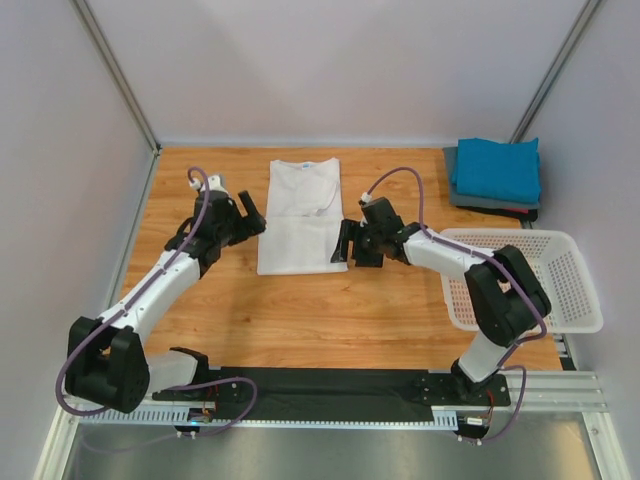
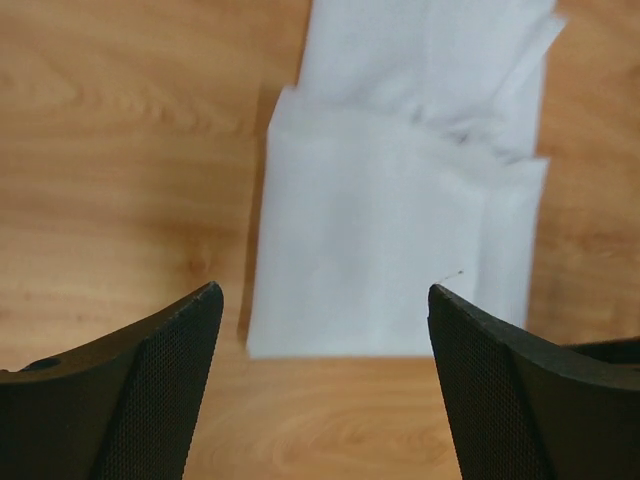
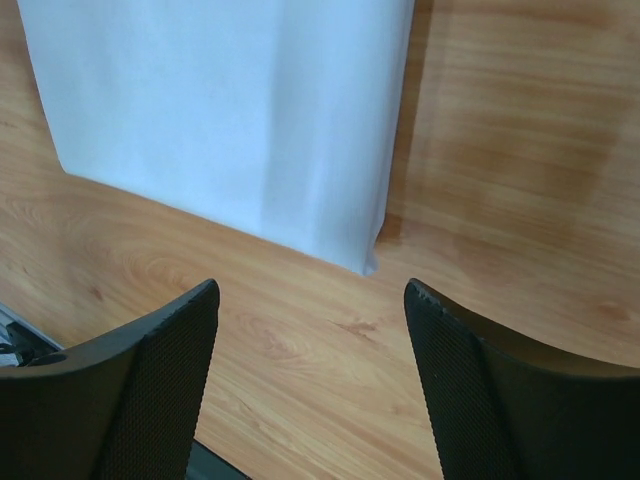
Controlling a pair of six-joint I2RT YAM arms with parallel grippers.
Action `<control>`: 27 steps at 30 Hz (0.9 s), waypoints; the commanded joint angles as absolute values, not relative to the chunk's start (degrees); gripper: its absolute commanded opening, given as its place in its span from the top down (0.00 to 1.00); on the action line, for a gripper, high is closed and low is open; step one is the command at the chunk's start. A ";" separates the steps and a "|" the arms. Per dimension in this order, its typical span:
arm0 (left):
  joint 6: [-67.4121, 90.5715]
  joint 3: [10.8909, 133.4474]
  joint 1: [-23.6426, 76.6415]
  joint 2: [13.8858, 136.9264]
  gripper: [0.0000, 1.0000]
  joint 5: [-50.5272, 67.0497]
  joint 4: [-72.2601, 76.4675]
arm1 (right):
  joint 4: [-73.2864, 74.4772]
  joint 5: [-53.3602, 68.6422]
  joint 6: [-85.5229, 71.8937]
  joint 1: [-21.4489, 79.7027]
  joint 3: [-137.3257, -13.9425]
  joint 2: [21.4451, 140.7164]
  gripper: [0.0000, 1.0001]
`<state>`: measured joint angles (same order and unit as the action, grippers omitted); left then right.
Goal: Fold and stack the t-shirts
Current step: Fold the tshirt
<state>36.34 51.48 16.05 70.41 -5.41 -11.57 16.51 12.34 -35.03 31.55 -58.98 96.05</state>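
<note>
The white t-shirt (image 1: 300,215) lay flat on the wooden tabletop (image 1: 300,320), a little toward 12 o'clock from its middle. It was folded into a long narrow strip, with the crew neck at the far end and a sleeve tucked over the body. Both claws sat at the strip's sides.

The left claw (image 1: 252,215) stood at the shirt's 9 o'clock, just beside the left edge, with its jaws spread wide and nothing between them. In the left wrist view the cloth lay ahead of the fingers (image 2: 150,390), and its near edge showed in the gap.

The right claw (image 1: 345,243) was at about 4 o'clock from the shirt's middle, close to the near right corner. Its jaws were also apart and held nothing. In the right wrist view that corner lay just beyond the fingertips, clear of them.

At the tabletop's 2 o'clock corner, a folded teal t-shirt (image 1: 497,168) rested on top of a folded dark grey t-shirt (image 1: 490,204). This stack was well apart from the white one. A white mesh basket (image 1: 575,290) sat at 3 o'clock, near the right arm.
</note>
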 commanded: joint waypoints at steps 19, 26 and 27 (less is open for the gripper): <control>45.18 35.24 15.12 75.06 0.27 5.19 -10.99 | 11.25 6.77 -40.87 35.51 -57.04 101.16 0.53; 44.65 35.16 15.12 78.83 0.31 4.83 -8.27 | 12.13 5.10 -39.90 35.59 -58.09 102.13 0.55; 44.74 35.24 15.03 79.27 0.34 5.01 -7.91 | 12.13 5.10 -39.82 35.60 -58.27 102.39 0.55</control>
<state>44.62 35.20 15.31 78.30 4.49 -11.38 12.60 7.57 -40.69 35.24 -56.62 101.21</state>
